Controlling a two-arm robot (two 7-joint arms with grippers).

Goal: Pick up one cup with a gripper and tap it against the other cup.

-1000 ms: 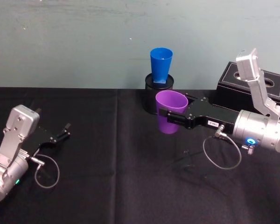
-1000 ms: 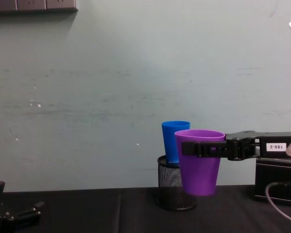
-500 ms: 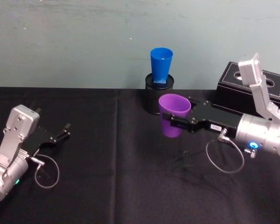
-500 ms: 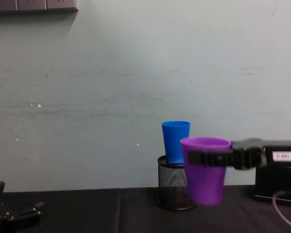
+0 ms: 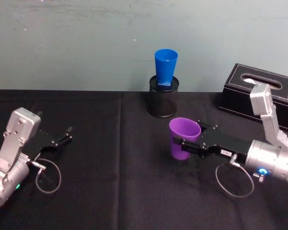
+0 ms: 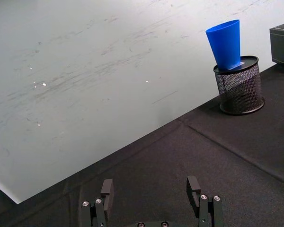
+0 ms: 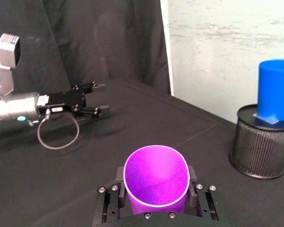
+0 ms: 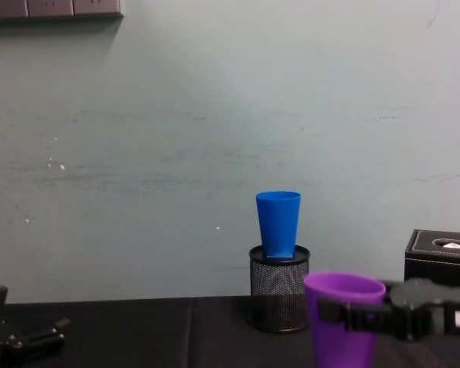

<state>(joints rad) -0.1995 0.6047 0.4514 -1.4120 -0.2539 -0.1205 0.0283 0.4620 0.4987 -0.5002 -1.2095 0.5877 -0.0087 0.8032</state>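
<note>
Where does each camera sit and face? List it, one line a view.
Head: high, looking down at the table; both arms show.
Chest: low, facing the wall; right gripper holds the purple cup.
Left wrist: behind the open left gripper.
Right wrist: over the purple cup.
All share the blue cup.

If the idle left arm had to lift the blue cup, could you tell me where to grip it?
Grip the blue cup on its bare upper wall, coming level from the left. It stands upright on the mesh holder, with its base in view, and it widens toward the rim.
</note>
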